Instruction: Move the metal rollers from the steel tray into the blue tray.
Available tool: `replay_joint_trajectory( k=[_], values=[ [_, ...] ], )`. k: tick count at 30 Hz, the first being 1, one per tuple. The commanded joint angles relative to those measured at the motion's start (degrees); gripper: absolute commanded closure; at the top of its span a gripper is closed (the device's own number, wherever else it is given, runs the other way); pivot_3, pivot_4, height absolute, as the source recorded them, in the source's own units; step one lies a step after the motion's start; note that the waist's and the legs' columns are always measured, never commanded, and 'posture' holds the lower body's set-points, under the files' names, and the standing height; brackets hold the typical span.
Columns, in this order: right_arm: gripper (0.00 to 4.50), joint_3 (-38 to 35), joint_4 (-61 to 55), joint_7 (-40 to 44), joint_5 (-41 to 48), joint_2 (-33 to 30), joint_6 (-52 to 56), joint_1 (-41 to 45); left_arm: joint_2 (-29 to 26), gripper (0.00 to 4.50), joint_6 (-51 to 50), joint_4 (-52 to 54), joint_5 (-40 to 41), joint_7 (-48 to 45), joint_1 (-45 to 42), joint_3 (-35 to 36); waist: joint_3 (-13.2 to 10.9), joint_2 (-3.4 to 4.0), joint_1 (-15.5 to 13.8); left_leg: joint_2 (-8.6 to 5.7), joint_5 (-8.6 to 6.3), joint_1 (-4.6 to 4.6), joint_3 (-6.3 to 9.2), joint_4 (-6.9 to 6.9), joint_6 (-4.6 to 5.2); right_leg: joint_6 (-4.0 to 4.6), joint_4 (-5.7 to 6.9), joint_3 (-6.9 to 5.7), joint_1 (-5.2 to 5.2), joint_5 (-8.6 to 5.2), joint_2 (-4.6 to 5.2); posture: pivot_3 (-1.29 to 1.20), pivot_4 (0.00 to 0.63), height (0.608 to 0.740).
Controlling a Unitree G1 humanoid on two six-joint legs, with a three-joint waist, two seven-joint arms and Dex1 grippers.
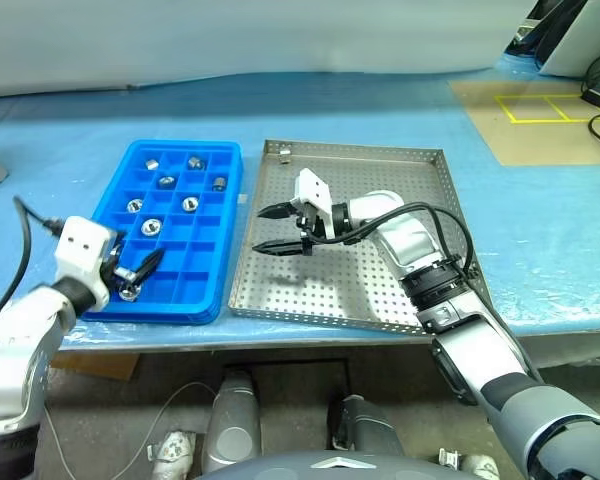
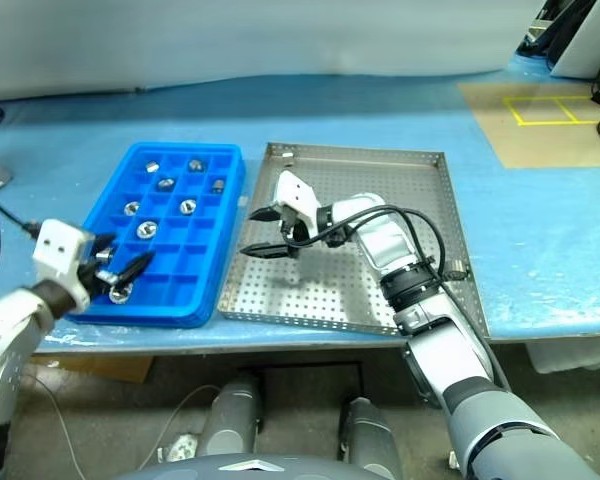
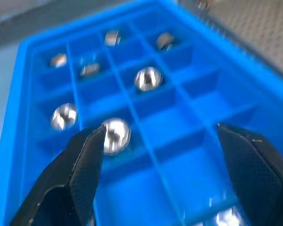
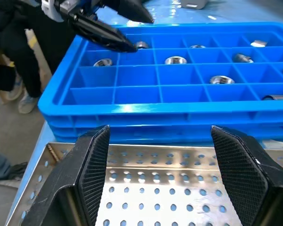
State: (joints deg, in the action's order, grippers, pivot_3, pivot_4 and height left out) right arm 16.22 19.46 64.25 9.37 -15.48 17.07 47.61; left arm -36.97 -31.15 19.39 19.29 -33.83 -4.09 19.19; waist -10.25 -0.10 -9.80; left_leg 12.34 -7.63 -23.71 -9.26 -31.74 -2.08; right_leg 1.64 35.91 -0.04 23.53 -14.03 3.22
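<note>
I'm looking down at the blue tray (image 1: 170, 232) on the left and the steel tray (image 1: 400, 180) just beside it on the right. My left gripper (image 1: 138, 276) hangs over the blue tray's near left corner, jaws spread wide with nothing between them; a roller (image 1: 129, 292) sits in the compartment right below its tips. More rollers (image 1: 151, 227) lie in single compartments toward the far end of the blue tray. My right gripper (image 1: 274, 228) hovers over the steel tray's left edge, pointing at the blue tray, jaws wide apart and empty. One small piece (image 1: 284, 153) rests in the steel tray's far left corner; I can't tell what it is.
</note>
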Motion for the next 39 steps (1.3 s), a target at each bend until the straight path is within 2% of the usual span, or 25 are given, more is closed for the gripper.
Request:
replay_joint_trajectory(
  k=[1,5,9,14,20,25,29,33,39],
  values=[
    [0.94,-3.9,-3.6,-2.2,1.6,-2.0,1.5,-0.9,-0.7,0.52,0.5,-1.4,0.9,-2.2,-4.4,-3.4,0.0,-0.01,0.3,-0.01,0.01,0.0,0.0,-0.02,-0.02,0.0,0.0,0.01,-0.01,0.0,0.01,0.09,0.15,0.74],
    [0.94,-7.3,-9.7,-3.7,2.8,-6.6,5.7,-4.5,-0.8,0.52,0.1,-2.1,2.6,-8.7,-9.3,-10.6,0.0,-0.03,1.3,-0.02,0.0,-0.04,0.01,-0.15,0.0,-0.02,-0.01,-0.01,-0.04,0.01,0.01,0.02,0.15,0.74],
    [0.94,-11.2,-18.4,-5.8,4.2,-12.5,10.9,-10.4,0.2,0.52,3.4,-6.7,0.3,-15.3,-14.3,-20.0,0.0,0.01,2.5,-0.01,-0.01,-0.02,-0.01,-0.17,0.03,-0.21,0.0,0.01,-0.06,0.12,-0.03,-0.09,0.15,0.74],
    [0.94,-16.7,-30.3,-11.0,6.1,-17.6,18.4,-18.8,6.7,0.52,10.7,-20.6,-4.4,-20.2,-24.9,-29.5,0.1,0.06,4.6,-0.03,0.0,0.17,-0.06,-0.22,0.03,-0.23,0.0,0.1,-0.28,0.14,-0.04,-0.26,0.15,0.74],
    [0.94,-23.2,-44.2,-17.4,8.3,-21.1,27.3,-29.5,18.3,0.52,23.0,-43.7,-12.3,-25.1,-37.3,-39.0,0.1,0.14,7.7,-0.18,-0.13,0.42,-0.21,-0.4,0.27,-0.25,-0.15,0.38,-0.6,0.16,0.05,-0.44,0.15,0.74],
    [0.94,-29.4,-52.8,-22.5,10.6,-22.5,33.6,-36.2,29.5,0.52,31.9,-63.0,-14.9,-22.1,-47.4,-38.0,0.1,0.15,10.3,-0.26,-0.3,0.52,-0.41,-0.5,0.56,-0.35,-0.23,0.7,-0.64,0.22,0.04,-0.57,0.15,0.74],
    [0.94,-33.3,-58.0,-26.6,11.8,-21.7,36.9,-40.9,36.4,0.52,35.7,-73.8,-15.0,-20.9,-53.7,-35.8,0.1,0.16,11.3,-0.32,-0.54,0.55,-0.61,-0.65,0.95,-0.49,-0.33,1.03,-0.65,0.3,0.06,-0.65,0.15,0.74],
    [0.94,-36.0,-62.2,-30.2,12.9,-20.5,39.0,-44.7,41.8,0.52,37.6,-80.0,-15.6,-22.3,-57.0,-34.5,0.1,0.2,12.9,-0.45,-0.78,0.59,-0.85,-0.83,1.33,-0.63,-0.52,1.33,-0.71,0.38,0.19,-0.69,0.15,0.74],
    [0.94,-39.4,-65.3,-34.4,13.6,-19.3,39.9,-48.6,45.7,0.52,40.4,-85.8,-18.6,-19.2,-58.7,-33.6,0.2,0.22,15.4,-0.51,-0.97,0.54,-0.92,-1.0,1.64,-0.9,-1.0,1.45,-0.93,0.54,0.24,-0.75,0.15,0.74]
  ],
)
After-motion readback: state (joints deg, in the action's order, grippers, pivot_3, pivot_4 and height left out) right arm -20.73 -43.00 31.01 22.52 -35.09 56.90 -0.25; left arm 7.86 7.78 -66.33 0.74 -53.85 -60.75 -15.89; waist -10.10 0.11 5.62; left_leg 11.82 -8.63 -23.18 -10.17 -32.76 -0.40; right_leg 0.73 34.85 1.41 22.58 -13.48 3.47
